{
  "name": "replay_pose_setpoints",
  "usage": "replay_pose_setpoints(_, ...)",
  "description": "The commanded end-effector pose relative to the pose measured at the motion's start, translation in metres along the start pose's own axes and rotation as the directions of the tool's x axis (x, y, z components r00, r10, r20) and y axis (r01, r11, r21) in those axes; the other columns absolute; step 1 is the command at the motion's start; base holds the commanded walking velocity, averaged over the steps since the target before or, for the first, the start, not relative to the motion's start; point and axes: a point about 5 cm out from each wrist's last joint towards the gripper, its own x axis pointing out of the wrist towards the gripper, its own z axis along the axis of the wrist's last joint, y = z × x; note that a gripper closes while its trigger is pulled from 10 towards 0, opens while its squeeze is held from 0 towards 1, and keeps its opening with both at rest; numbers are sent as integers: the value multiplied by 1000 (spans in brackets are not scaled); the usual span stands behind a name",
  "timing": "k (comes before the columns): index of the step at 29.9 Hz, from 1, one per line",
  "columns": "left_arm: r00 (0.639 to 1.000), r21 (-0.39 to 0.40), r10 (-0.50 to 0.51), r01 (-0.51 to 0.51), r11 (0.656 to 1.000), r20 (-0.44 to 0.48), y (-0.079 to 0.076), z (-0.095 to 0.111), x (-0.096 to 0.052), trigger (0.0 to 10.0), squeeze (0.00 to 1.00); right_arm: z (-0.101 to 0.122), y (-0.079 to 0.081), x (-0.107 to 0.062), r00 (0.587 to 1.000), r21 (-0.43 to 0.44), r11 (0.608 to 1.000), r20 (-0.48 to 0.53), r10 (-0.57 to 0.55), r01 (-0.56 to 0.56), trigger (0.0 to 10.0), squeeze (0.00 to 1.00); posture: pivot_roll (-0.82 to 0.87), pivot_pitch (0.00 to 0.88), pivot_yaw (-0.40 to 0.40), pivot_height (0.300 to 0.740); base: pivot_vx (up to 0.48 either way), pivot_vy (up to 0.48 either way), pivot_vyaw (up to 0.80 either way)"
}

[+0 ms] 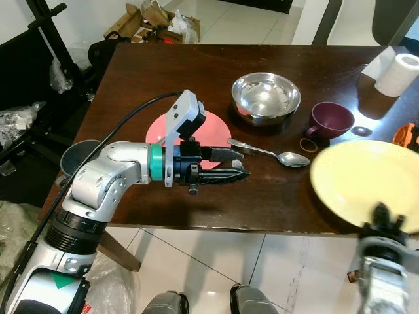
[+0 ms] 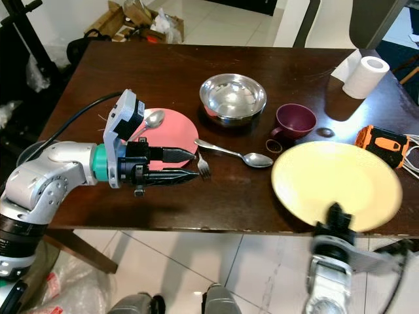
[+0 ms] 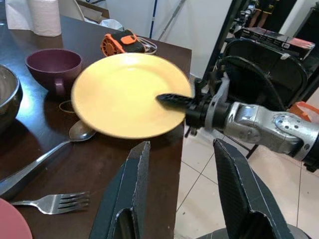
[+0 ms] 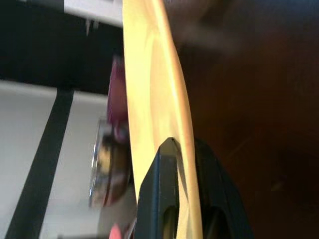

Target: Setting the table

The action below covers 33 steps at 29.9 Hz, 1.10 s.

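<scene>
Right gripper (image 2: pixel 335 219), fingers clamped on the near rim of the yellow plate (image 2: pixel 337 183), held it over the surface's (image 2: pixel 249 190) edge for placement, while left gripper (image 2: pixel 186 165), fingers narrowly parted, hovered empty near the fork (image 2: pixel 203 167).

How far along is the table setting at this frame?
Done: a pink plate, steel bowl, purple cup, two spoons and a fork lie on the dark wooden table. In hand: the right gripper clamps the yellow plate by its rim over the table's edge. The left gripper hovers open, holding nothing. Left: setting the yellow plate down.
</scene>
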Motion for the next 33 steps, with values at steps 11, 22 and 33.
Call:
replay_pose_setpoints(11,1000,-24,16,-16,1000,-6,-4,-5,-1,10000,0,-9,11,44,996,23,998,-66,51,-50,10000,0,60,0,57,740,0,0,0)
replay_pose_setpoints(22,1000,-25,22,-22,999,-5,-4,-5,-1,10000,0,-6,16,45,994,4,997,-74,77,-77,10000,0,62,0,56,740,0,0,0)
replay_pose_setpoints(33,1000,-29,16,-16,999,-9,-4,-6,0,10000,0,1,12,38,997,-2,997,-29,76,-76,10000,282,45,0,67,740,0,0,0)
